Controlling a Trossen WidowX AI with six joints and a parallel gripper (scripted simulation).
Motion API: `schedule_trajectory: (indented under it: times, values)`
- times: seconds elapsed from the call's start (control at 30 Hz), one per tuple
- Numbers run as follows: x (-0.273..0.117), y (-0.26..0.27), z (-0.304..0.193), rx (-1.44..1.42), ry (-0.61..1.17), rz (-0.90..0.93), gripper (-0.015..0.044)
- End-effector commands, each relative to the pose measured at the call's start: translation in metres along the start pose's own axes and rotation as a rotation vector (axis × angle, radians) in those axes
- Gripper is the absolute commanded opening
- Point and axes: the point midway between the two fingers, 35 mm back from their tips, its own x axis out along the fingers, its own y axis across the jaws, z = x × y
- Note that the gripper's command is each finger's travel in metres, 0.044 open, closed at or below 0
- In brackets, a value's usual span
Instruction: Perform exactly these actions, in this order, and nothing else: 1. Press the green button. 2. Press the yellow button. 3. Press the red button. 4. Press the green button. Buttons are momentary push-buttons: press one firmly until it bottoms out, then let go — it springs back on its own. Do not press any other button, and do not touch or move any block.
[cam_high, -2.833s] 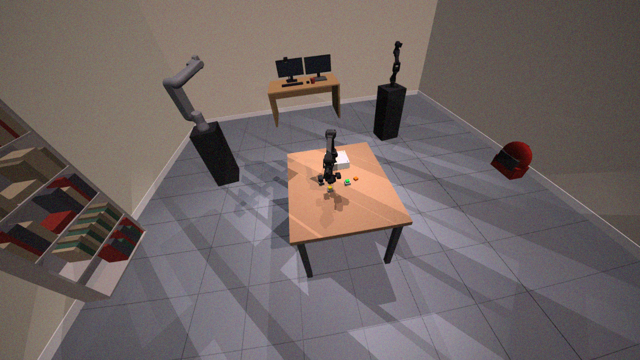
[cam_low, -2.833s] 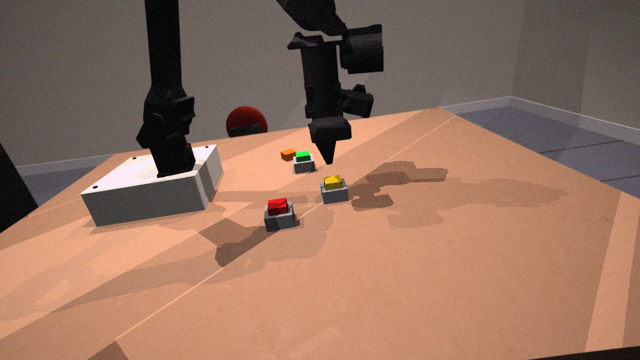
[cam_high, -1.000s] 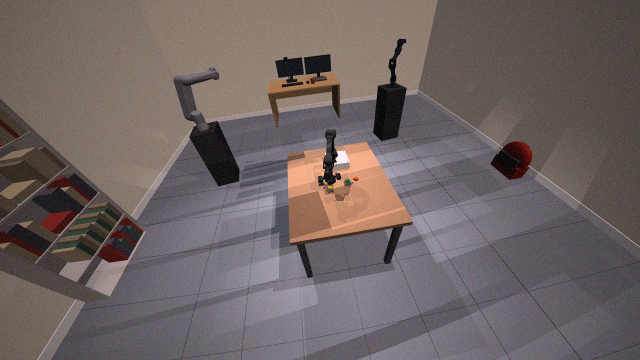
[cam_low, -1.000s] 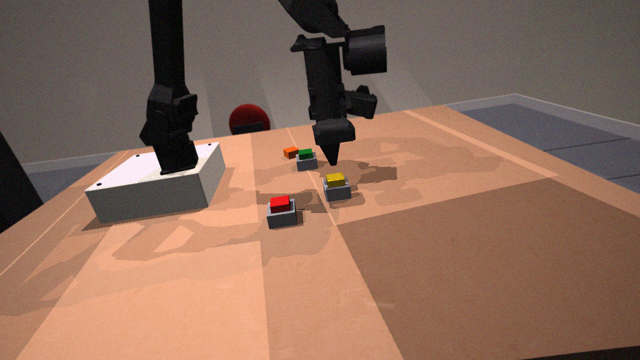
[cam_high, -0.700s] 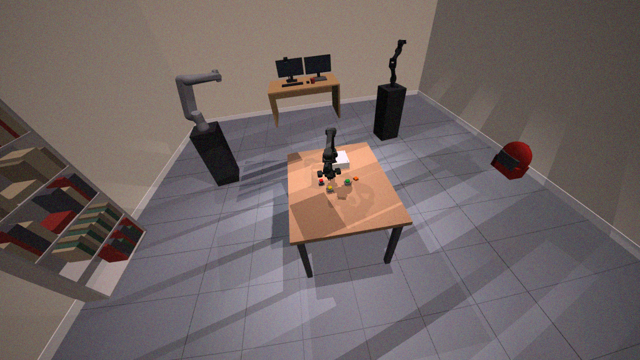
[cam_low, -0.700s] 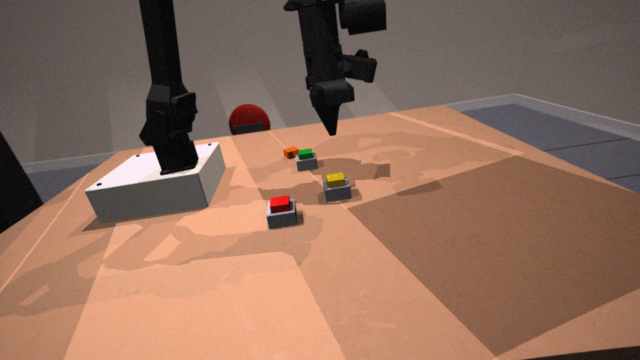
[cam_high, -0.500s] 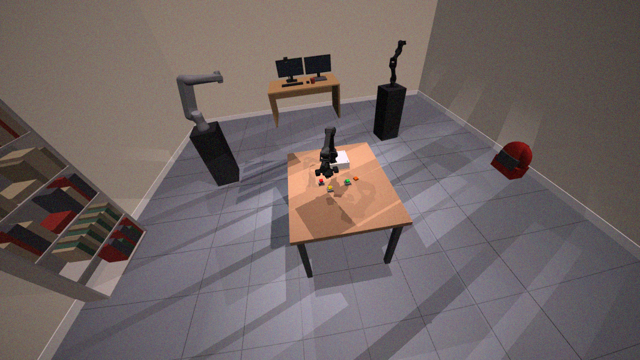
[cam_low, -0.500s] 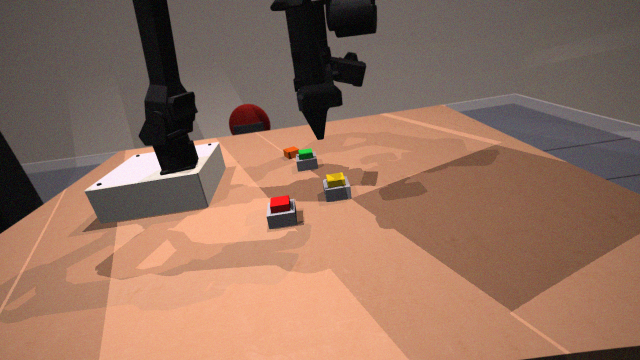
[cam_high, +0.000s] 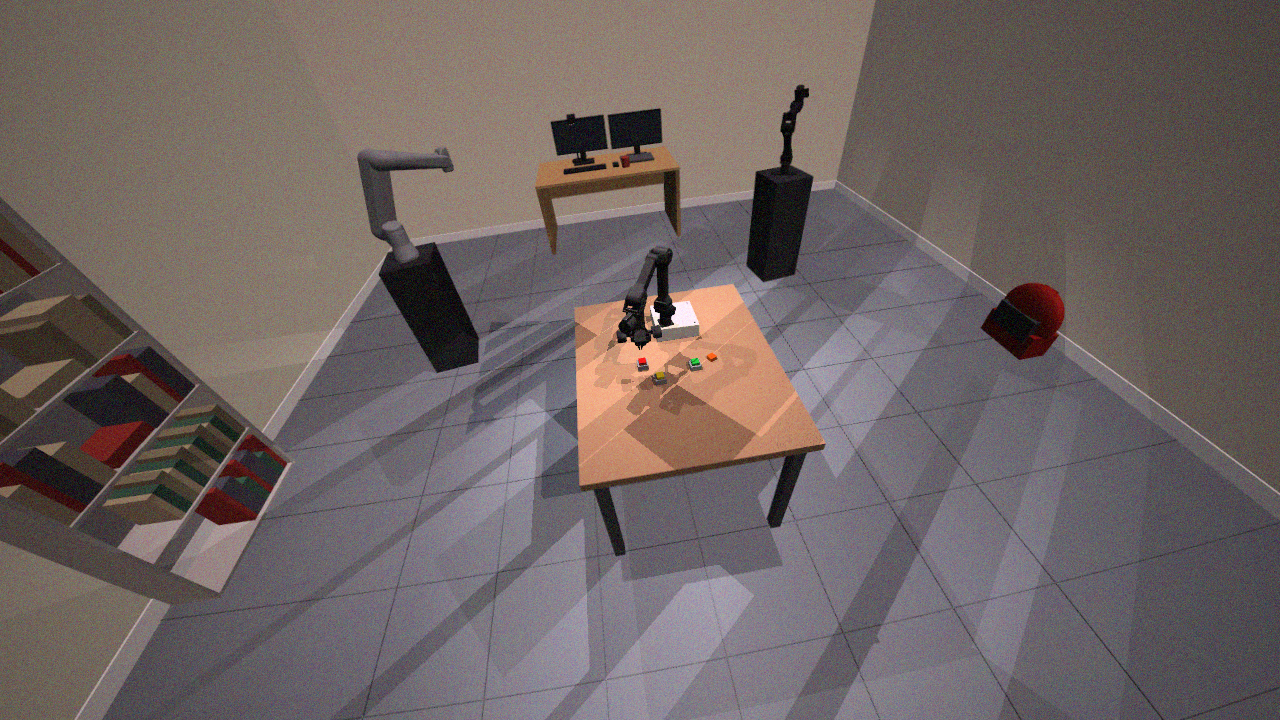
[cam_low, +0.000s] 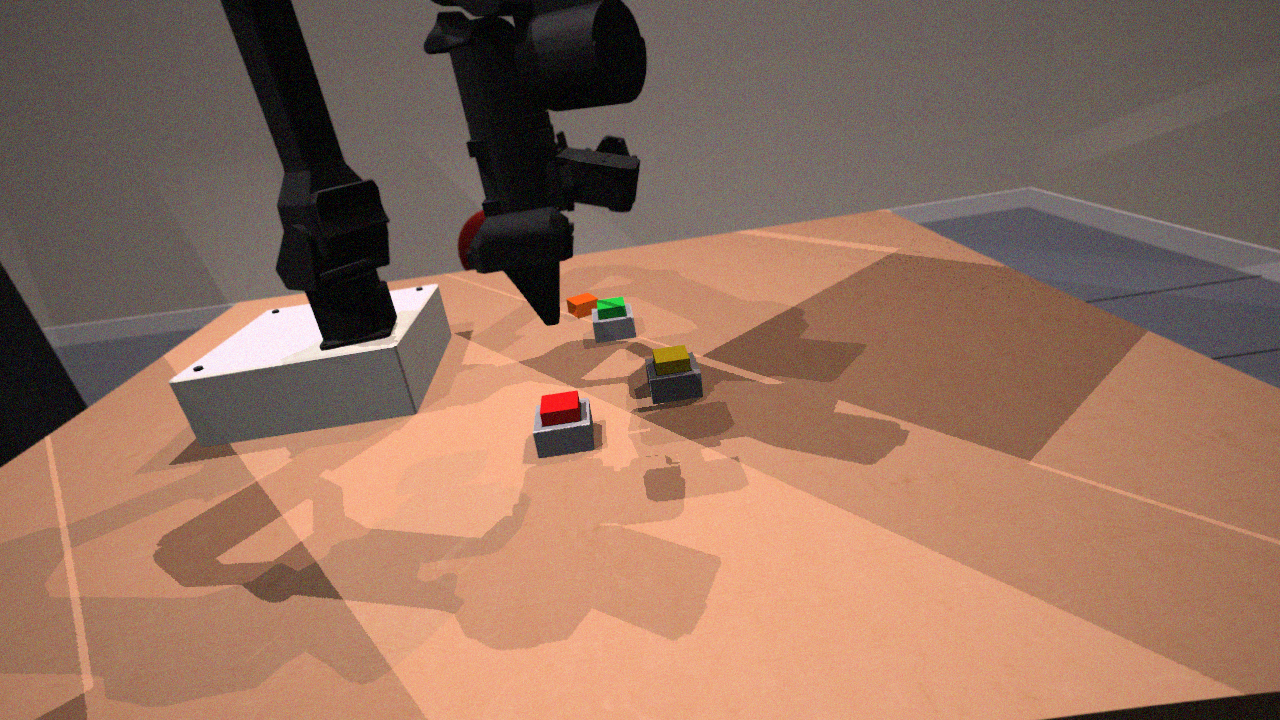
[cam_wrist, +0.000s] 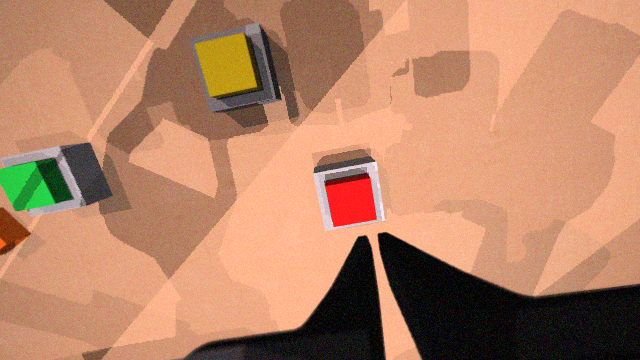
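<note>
The red button (cam_high: 641, 361) (cam_low: 560, 408) (cam_wrist: 351, 201) stands raised in its grey housing, nearest the exterior camera. The yellow button (cam_high: 659, 376) (cam_low: 671, 360) (cam_wrist: 227, 65) stands raised too, in shadow. The green button (cam_high: 694, 362) (cam_low: 611, 308) (cam_wrist: 30, 186) is raised and is cut by the wrist view's left edge. My gripper (cam_high: 640, 345) (cam_low: 550, 322) (cam_wrist: 373, 243) is shut with nothing between the fingertips, only a thin gap. It hangs above the table, clear of all the buttons. In the wrist view its tips show just below the red button.
An orange block (cam_high: 711, 356) (cam_low: 581, 304) (cam_wrist: 11, 231) lies right beside the green button. The white base box (cam_high: 684, 320) (cam_low: 304, 398) carries the arm at the back of the wooden table (cam_high: 617, 447) (cam_low: 805, 617). Shadows of the arm cross the table top.
</note>
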Motion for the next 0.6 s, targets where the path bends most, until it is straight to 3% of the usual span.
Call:
schedule_trajectory:
  times: [0.0,0.57]
  values:
    - [0.044,0.002,-0.008,-0.006,0.017,0.01,0.002]
    - [0.064,0.002,-0.008,-0.006,0.017,0.01,0.002]
